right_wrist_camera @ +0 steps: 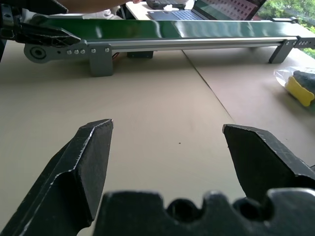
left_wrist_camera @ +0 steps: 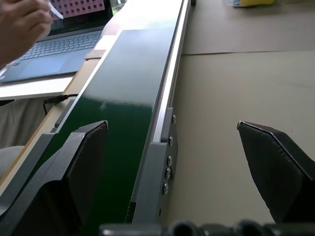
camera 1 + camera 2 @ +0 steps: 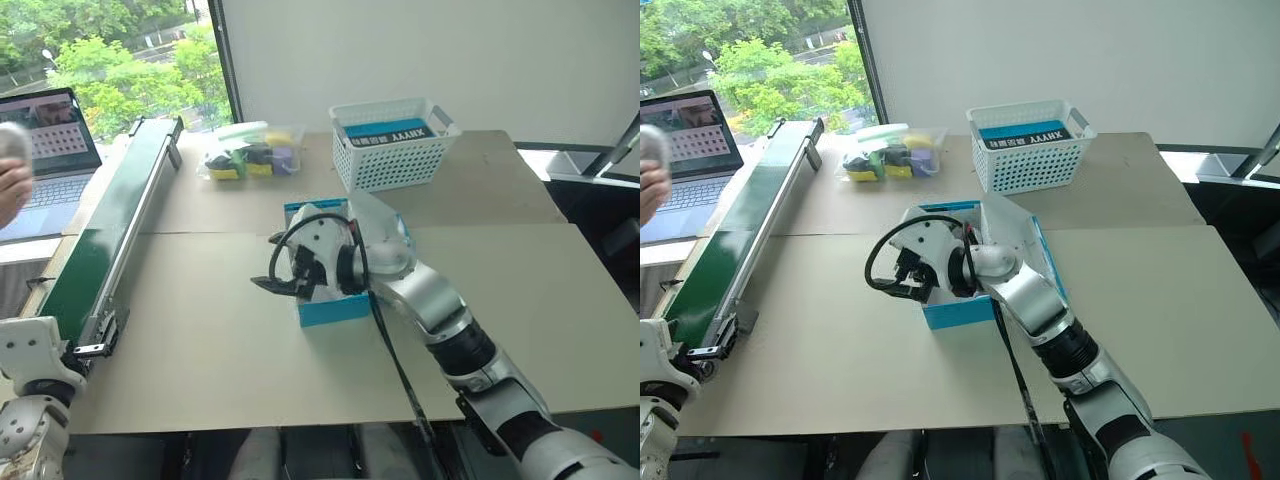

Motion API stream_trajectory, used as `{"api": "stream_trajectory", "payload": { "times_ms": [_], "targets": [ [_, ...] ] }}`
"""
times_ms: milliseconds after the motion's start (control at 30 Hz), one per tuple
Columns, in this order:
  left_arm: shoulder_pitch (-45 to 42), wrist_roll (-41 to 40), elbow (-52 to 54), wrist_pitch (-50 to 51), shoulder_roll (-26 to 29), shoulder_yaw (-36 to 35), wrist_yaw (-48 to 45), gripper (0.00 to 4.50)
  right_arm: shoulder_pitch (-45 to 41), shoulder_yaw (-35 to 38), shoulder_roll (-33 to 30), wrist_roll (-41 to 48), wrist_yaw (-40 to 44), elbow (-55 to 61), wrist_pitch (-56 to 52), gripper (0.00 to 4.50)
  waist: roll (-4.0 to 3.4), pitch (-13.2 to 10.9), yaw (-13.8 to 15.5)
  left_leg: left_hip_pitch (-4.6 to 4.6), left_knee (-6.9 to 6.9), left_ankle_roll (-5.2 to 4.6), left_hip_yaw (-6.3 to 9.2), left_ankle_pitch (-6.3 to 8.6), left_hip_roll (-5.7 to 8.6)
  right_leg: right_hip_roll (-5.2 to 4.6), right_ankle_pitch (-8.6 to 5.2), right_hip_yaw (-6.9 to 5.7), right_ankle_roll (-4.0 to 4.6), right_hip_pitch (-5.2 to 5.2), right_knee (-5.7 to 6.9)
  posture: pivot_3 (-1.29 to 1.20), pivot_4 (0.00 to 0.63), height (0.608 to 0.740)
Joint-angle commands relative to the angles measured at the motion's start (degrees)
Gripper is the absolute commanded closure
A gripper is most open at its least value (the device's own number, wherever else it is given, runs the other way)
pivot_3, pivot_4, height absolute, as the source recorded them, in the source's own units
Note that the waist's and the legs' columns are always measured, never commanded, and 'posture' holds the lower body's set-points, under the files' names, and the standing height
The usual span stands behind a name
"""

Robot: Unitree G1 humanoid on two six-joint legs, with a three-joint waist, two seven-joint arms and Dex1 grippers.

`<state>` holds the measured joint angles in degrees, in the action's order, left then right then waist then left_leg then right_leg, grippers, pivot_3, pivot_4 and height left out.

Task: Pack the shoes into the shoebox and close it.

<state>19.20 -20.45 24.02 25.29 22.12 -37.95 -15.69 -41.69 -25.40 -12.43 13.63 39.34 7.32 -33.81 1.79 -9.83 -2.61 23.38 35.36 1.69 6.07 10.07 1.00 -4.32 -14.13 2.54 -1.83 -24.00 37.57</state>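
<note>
Two head views first: I see the shoebox (image 3: 958, 312), cyan outside, sitting mid-table on the cardboard tabletop (image 3: 200, 330), lid up, mostly hidden behind my right arm; I can't tell what's inside it. Right gripper (image 3: 272, 284) hangs at the box's 9 o'clock side, fingers pointing toward the conveyor (image 3: 110, 235), nothing between them. White lattice basket (image 3: 392, 143) sits at 1 o'clock from the box, a blue-labelled item in it. Clear bag of yellow and dark items (image 3: 887, 157) at 11 o'clock from the box. Laptop (image 3: 45, 160) beyond the conveyor at the table's 9 o'clock edge, a person's hand (image 3: 12, 180) over it. Left wrist view: left gripper (image 2: 172, 147) spread wide, empty, straddling the conveyor's aluminium side rail, green belt under one finger, bare cardboard under the other; person's hand and laptop keyboard further along. Right wrist view: right gripper fingers (image 1: 91, 162) wide apart, empty, above bare tabletop, conveyor running across ahead, bag edge off to one side.
</note>
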Motion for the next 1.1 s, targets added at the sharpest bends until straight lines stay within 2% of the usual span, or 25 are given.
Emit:
{"api": "stream_trajectory", "payload": {
  "times_ms": [33,300,433,1100],
  "targets": [
    [1.0,0.3,0.7,0.1,1.0,-1.1,0.3,0.0,-0.3,2.5,1.1,1.1,-0.3,2.5,-1.0,0.13,0.0,0.0,0.0,0.0,0.0,0.0,0.0,0.0,0.0,0.0,0.0,0.0,0.0,-0.01,0.0,0.0,0.15,0.729],
    [1.2,0.6,0.0,-0.7,1.1,-1.4,0.9,0.0,0.7,3.5,2.9,3.0,0.4,3.2,-3.9,0.13,0.0,0.0,0.0,0.0,0.0,0.0,0.0,0.0,0.0,0.0,0.0,0.0,0.01,-0.01,-0.01,0.0,0.15,0.729],
    [0.9,1.2,-0.3,-1.6,0.9,-1.5,1.7,0.0,-0.4,2.9,3.6,-0.4,-2.6,0.0,-5.0,0.13,0.01,0.0,0.0,-0.03,0.0,0.0,0.0,0.0,0.0,0.0,0.0,0.0,0.01,-0.01,0.0,0.0,0.15,0.729],
    [0.1,0.0,-2.0,-2.2,0.5,-2.2,3.0,0.0,-0.1,2.3,3.0,-2.0,-1.9,-0.4,-6.7,0.13,0.01,0.0,0.0,-0.02,0.0,0.01,0.0,0.0,0.0,0.0,-0.01,-0.01,0.01,-0.01,0.0,0.0,0.15,0.729]
  ]
}}
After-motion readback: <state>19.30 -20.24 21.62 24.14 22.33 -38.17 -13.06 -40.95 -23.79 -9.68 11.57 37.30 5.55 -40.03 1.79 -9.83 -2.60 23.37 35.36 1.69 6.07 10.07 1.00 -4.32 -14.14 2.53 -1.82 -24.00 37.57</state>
